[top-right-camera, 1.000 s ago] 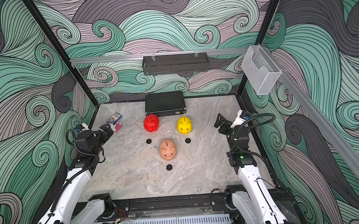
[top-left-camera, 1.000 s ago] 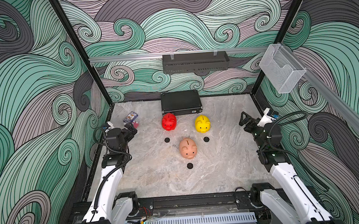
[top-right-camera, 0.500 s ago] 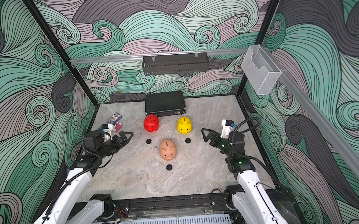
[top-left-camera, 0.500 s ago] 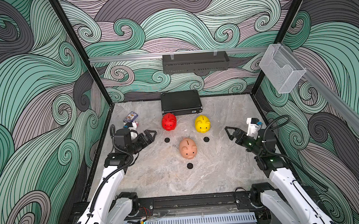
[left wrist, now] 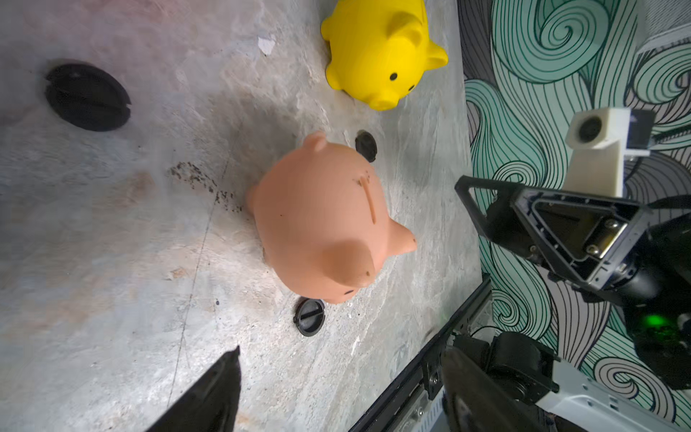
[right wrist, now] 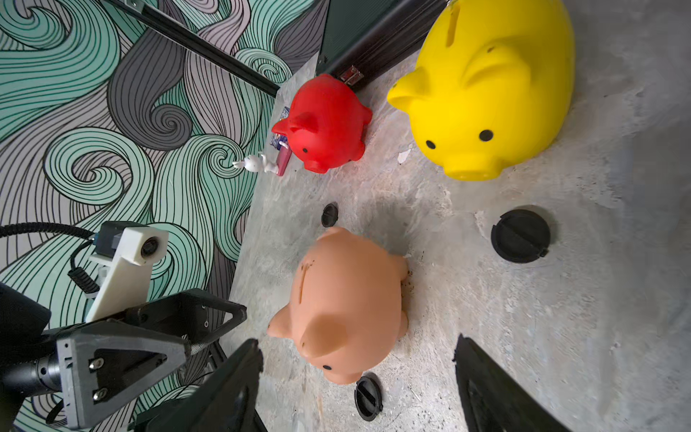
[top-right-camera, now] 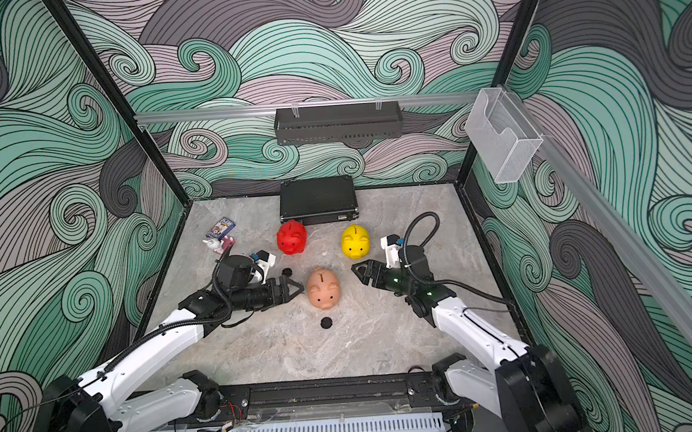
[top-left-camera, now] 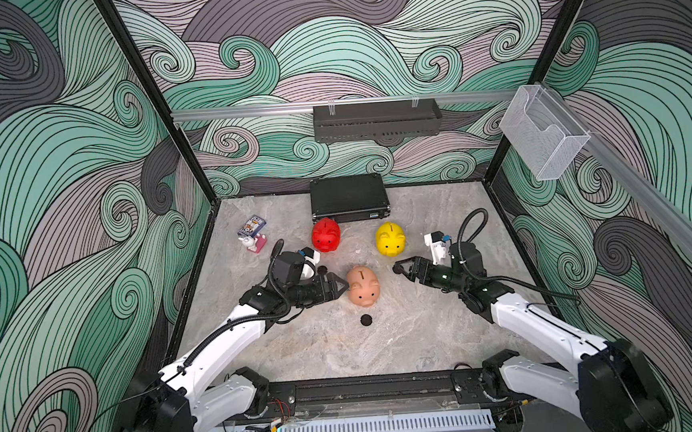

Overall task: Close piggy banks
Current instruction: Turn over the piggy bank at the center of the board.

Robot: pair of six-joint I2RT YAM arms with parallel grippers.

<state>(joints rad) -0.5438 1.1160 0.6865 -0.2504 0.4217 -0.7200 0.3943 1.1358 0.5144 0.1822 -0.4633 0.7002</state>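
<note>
Since a second ago, in from the left edge to mid-surface: left gripper, jaws spread wide, empty, just beside the glossy peach-pink plastic piggy bank. Unmoved toward the far edge: glossy red plastic piggy bank, glossy yellow plastic piggy bank. In from the right edge likewise: right gripper, wide, empty, near the peach-pink one. Underneath, grey marbled table surface with three small black round plugs; around, green swirl-patterned walls.

two white-shelled arms with black joints, ribbed black cables, screwed triangular black claw fingers
</note>
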